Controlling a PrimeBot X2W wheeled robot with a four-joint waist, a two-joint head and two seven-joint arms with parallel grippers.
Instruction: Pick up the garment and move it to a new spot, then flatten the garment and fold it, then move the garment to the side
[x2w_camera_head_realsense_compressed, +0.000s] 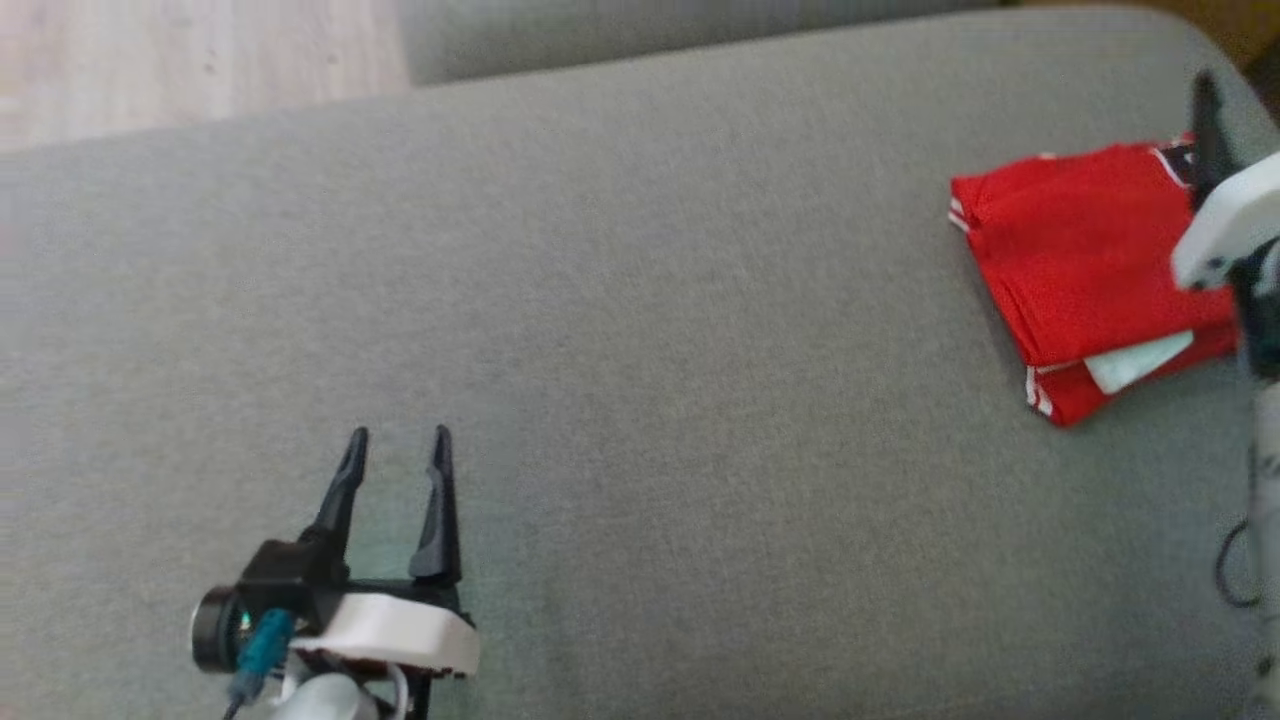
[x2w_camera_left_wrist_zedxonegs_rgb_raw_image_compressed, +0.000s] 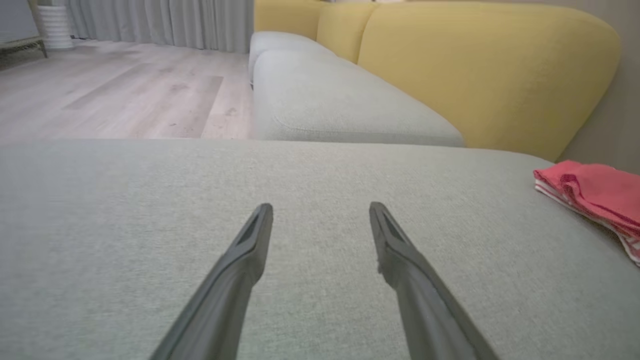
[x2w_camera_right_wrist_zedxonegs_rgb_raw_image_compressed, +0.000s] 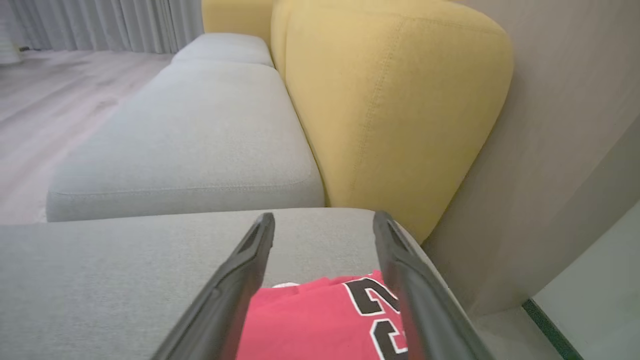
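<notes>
Left pincer (x2w_camera_head_realsense_compressed: 400, 432) hangs empty over the near left of the grey cushion (x2w_camera_head_realsense_compressed: 640, 300), fingers spread wide. The right pincer (x2w_camera_right_wrist_zedxonegs_rgb_raw_image_compressed: 324, 215) is spread just as wide and grips nothing, and the folded red garment (x2w_camera_head_realsense_compressed: 1070, 260) at the cushion's right end shows between its fingers. Its wrist view gives a black, white-edged "2" on the cloth (a second numeral below is cut off). From the head, that print is mostly hidden behind the arm (x2w_camera_head_realsense_compressed: 1220, 220), and a pale patch (x2w_camera_head_realsense_compressed: 1140, 362) bears no legible writing.

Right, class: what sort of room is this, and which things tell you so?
Probably a living room: a grey sofa with yellow back cushions, a wooden floor and long curtains.
</notes>
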